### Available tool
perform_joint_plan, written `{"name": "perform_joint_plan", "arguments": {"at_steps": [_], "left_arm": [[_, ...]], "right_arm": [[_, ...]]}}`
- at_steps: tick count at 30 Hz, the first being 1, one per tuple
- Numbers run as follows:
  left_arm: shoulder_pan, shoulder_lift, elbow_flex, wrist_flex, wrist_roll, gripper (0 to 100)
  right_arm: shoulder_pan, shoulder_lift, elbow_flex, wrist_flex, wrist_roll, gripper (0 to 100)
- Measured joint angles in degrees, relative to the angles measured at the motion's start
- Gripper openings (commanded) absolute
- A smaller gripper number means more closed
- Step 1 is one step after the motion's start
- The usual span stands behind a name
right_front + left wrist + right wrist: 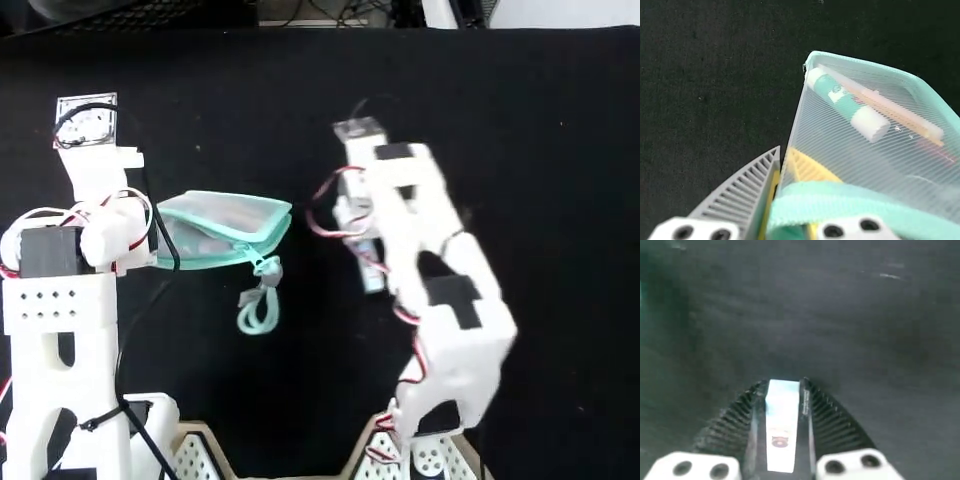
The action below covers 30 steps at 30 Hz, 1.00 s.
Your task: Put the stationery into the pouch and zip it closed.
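A translucent pouch [225, 228] with teal trim is held up left of the table's middle, its zipper pull and teal loop [260, 305] trailing toward the front. My left gripper [160, 238] is shut on the pouch's left edge. In the left wrist view the pouch [875, 165] holds a white and green glue stick [847, 103] and a thin peach stick [890, 111], and my left gripper [785, 157] pinches its wall. My right gripper [366, 262] hangs to the right of the pouch, shut on a small pale blue eraser [373, 277]. The eraser [782, 422] sits between the fingertips of my right gripper [783, 387].
A black cloth [520, 120] covers the table. The arm bases [300, 460] stand at the front edge. There is free room at the back and at the far right.
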Motion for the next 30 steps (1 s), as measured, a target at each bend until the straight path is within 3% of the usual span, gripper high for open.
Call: {"name": "perform_joint_plan", "arguments": {"at_steps": [6,11,14,30], "left_arm": [[0.0,0.0,0.0,0.0,0.0,3],[0.0,0.0,0.0,0.0,0.0,3],[0.0,0.0,0.0,0.0,0.0,3],[0.0,0.0,0.0,0.0,0.0,3]], "right_arm": [[11.34,-6.68,5.54,-4.13,12.48,1.6],[13.36,-3.6,6.24,-3.69,18.73,10.9],[13.63,-1.49,6.15,-3.25,19.6,16.0],[13.63,-0.53,-1.23,7.21,19.96,12.8]]}}
